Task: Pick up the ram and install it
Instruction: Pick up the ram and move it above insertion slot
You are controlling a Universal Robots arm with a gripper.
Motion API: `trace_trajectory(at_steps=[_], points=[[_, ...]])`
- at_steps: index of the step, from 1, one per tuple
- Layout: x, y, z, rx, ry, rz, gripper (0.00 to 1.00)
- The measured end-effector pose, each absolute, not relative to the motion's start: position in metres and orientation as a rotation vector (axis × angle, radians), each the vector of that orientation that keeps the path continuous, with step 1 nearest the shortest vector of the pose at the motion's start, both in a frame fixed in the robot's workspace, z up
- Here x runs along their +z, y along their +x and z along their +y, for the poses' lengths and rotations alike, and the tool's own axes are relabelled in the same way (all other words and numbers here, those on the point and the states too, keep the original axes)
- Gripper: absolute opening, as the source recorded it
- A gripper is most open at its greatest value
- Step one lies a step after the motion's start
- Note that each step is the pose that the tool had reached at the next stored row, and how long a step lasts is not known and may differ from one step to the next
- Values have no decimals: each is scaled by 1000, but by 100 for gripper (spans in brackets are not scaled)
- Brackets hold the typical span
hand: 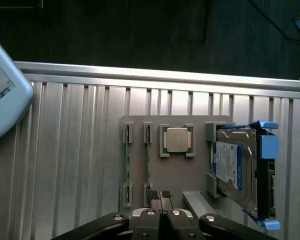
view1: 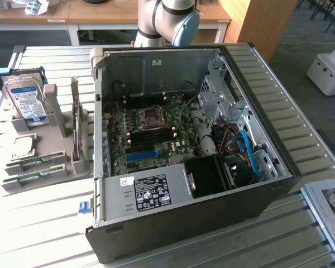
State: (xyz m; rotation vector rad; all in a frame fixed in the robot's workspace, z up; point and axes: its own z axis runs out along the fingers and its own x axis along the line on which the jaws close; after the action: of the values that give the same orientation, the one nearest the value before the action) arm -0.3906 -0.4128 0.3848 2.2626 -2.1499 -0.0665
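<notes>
Gripper (hand: 158,195) hung over the grey parts tray (hand: 190,175) on the slatted table (hand: 65,150). My fingers were drawn close together with nothing gripped between them. The ram (hand: 147,160) sat on edge in its tray slot, just beside the CPU (hand: 176,139). It was the stick nearest my fingertips; whether they touched it I could not tell. A second ram stick (hand: 127,165) sat in the next slot out. The hard drive (hand: 237,167) stood on edge at the tray's far side. In the exterior view my arm (view1: 167,22) stood behind the open computer case (view1: 257,201), with the tray on the exterior view's left.
</notes>
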Motion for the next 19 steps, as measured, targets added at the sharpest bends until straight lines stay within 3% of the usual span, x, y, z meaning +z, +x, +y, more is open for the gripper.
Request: trace_trajectory(at_steps=[19], points=[[384, -391, -414, -65, 2333, -2071, 10]])
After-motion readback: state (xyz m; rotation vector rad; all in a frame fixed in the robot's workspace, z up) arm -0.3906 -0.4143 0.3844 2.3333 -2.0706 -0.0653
